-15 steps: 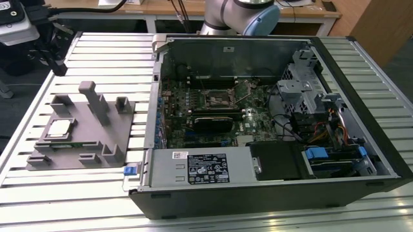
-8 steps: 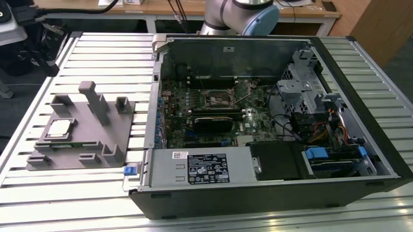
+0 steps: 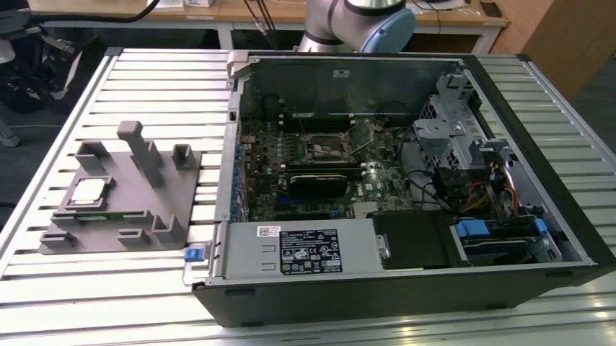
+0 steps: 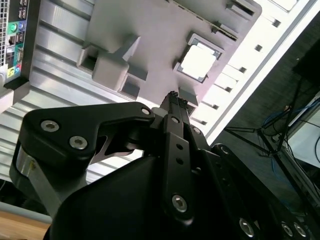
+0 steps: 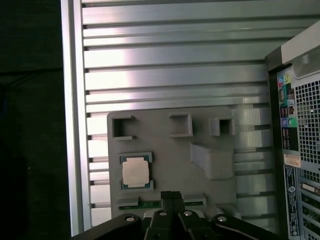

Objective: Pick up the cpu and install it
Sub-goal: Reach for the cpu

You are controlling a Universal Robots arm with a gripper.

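Eyes on the cpu (image 5: 135,172): lying flat, silver face up, in a square pocket of the grey fixture (image 5: 165,150), out on the slotted counter (image 3: 144,79) at the exterior view's left of the open case (image 3: 405,288). Hovering over that same fixture with the pincer (image 5: 172,196) pinched narrow, tips pressed together, nothing held. Not lined up, though: in both wrist views sitting off to one side of the tips and beyond them, clearly apart, no contact. Square, so no long axis to speak of; edges squared to the fixture and, judging by the first wrist view, roughly squared to the pincer's closing line as well. Just one arm (image 3: 361,21) on the job, so no choosing between sides. Tips still well up above the pocket. Right by the tips, a green strip (image 5: 145,204) partly covered by the pincer. Deep in the case, the socket (image 3: 322,149) small and dim, open or latched impossible to tell. Arm cut off at the exterior view's top edge.
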